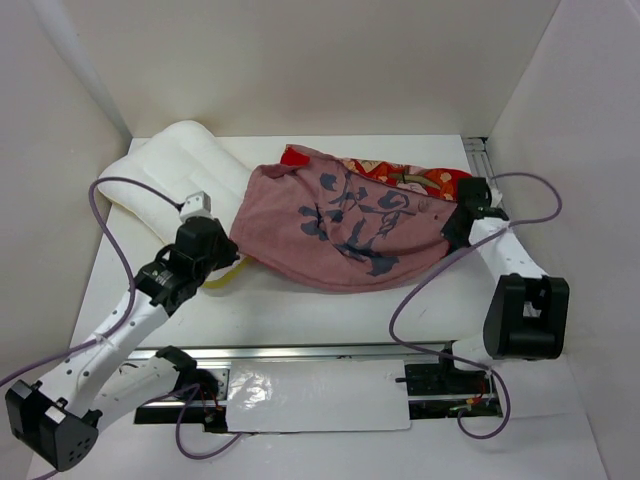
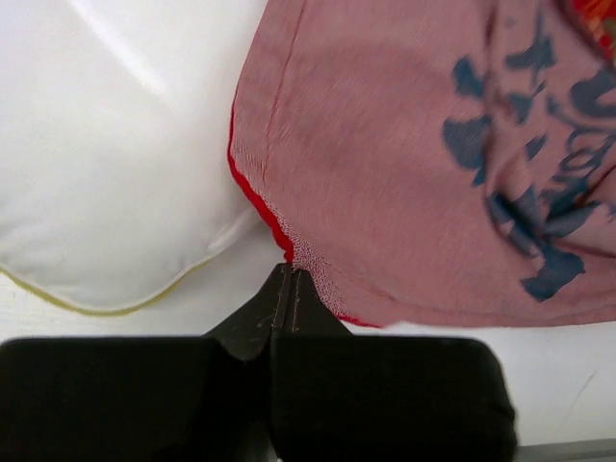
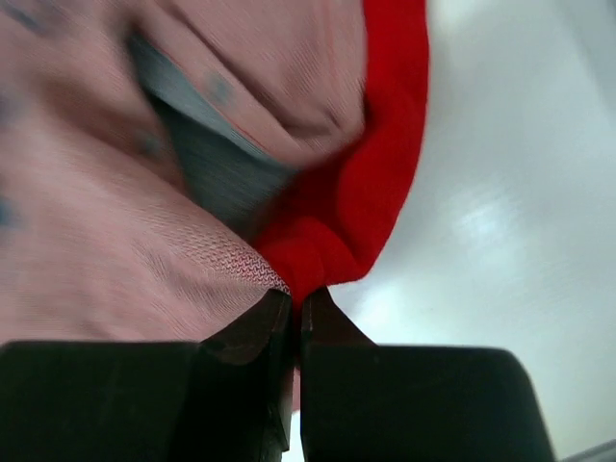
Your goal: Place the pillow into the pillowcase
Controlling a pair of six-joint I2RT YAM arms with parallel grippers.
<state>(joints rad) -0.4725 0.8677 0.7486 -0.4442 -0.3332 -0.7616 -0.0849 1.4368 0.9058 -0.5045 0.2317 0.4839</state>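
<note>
The pillow (image 1: 185, 165) is white and plump and lies at the back left; its pale yellow edge shows in the left wrist view (image 2: 115, 173). The pillowcase (image 1: 340, 225) is draped across the middle, faded pink side with dark blue marks up and bright red printed cloth at its far edge. Its left side overlaps the pillow's right part. My left gripper (image 1: 236, 258) is shut on the pillowcase's near-left hem corner (image 2: 404, 173), jaws pressed together (image 2: 291, 271). My right gripper (image 1: 452, 222) is shut on the red hem at the right end (image 3: 346, 192), jaws pinching the cloth (image 3: 296, 296).
White walls close in the table at the left, back and right. A metal rail (image 1: 320, 350) runs along the near edge with a white sheet (image 1: 310, 395) in front of it. Another rail (image 1: 478, 155) stands at the back right. Purple cables (image 1: 420, 290) loop beside both arms.
</note>
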